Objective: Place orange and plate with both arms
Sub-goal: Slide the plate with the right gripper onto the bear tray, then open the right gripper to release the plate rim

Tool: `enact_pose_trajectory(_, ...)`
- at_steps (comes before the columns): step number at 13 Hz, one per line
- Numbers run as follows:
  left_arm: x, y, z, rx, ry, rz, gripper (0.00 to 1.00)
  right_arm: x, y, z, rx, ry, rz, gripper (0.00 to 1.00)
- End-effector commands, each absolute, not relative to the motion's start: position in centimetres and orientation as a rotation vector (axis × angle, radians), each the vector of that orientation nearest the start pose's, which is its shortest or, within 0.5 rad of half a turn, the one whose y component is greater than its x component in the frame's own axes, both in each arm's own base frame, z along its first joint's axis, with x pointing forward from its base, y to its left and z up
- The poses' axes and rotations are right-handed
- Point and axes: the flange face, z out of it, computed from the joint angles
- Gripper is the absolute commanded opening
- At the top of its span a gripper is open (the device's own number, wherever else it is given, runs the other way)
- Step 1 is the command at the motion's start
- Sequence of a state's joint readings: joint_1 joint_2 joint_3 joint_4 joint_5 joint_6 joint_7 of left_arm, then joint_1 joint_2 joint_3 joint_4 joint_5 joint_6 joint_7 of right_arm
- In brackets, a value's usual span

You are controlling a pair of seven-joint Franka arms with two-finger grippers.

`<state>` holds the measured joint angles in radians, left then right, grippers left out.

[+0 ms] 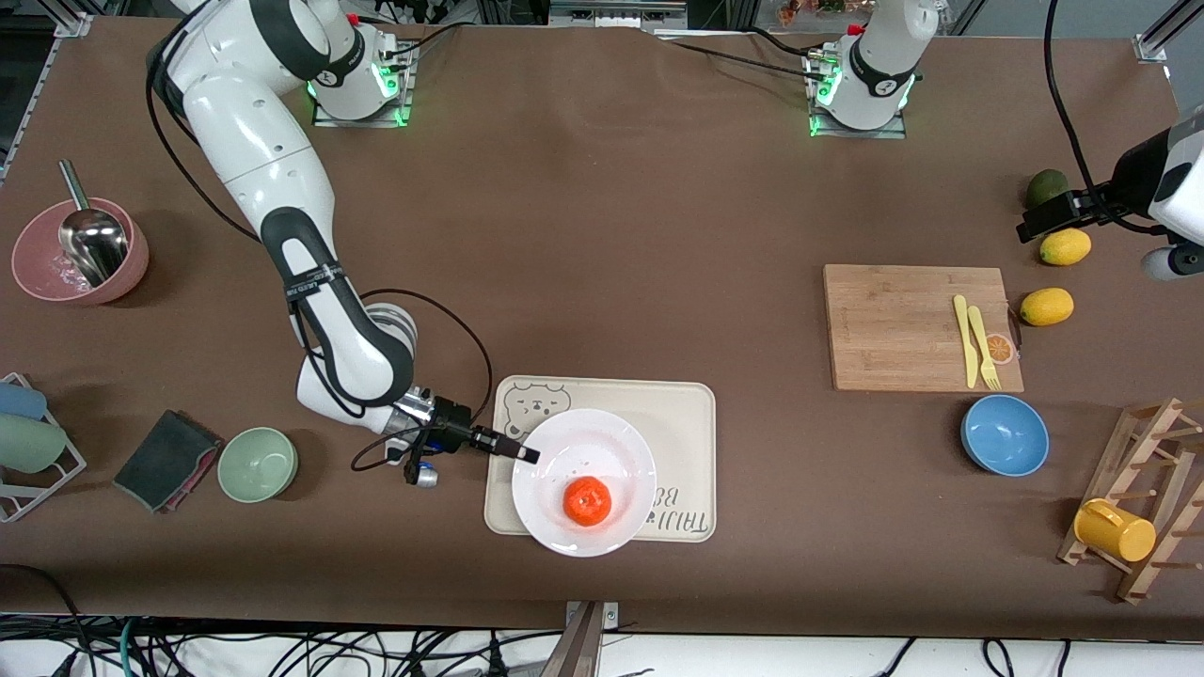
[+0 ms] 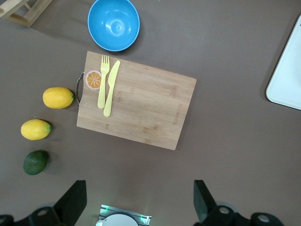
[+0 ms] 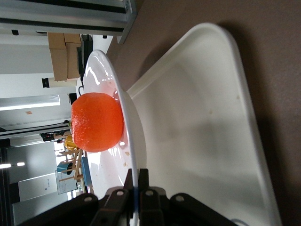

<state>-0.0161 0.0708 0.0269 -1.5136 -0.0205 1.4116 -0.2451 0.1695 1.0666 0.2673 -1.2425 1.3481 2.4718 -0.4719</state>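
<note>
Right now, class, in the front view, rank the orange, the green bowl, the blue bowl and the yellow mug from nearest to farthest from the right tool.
1. Orange, on the white plate whose rim the right tool pinches.
2. Green bowl, toward the right arm's end.
3. Blue bowl, toward the left arm's end.
4. Yellow mug, on the wooden rack.

Wooden cutting board (image 2: 141,106), bearing a yellow fork (image 2: 103,84), a yellow knife (image 2: 111,87) and an orange-slice picture (image 2: 93,80). Blue bowl (image 2: 114,24) near it. Two lemons (image 2: 58,98) (image 2: 35,129) and an avocado (image 2: 35,162) ranged beside the board. Left gripper (image 2: 140,200) seen spread wide above.
</note>
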Motion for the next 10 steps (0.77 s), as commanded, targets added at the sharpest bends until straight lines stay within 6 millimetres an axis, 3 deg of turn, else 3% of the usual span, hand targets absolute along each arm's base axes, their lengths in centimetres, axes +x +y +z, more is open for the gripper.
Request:
enact_pose_trajectory(1, 55.5, 0.1, 60.2, -3.128, -0.395, 0.278, 1.00, 72.7, 26.5, 13.1, -2.032, 0.378, -0.167, 0.00)
enact_pose_trajectory(9, 55.5, 0.2, 60.1, -3.128, -0.397, 0.280, 1.00, 71.5, 28.8, 11.7, -2.065, 0.372, -0.164, 0.00)
enact_pose_trajectory(10, 55.5, 0.2, 60.1, -3.128, -0.395, 0.280, 1.00, 71.5, 28.8, 11.8, -2.064, 0.370, -0.166, 0.18)
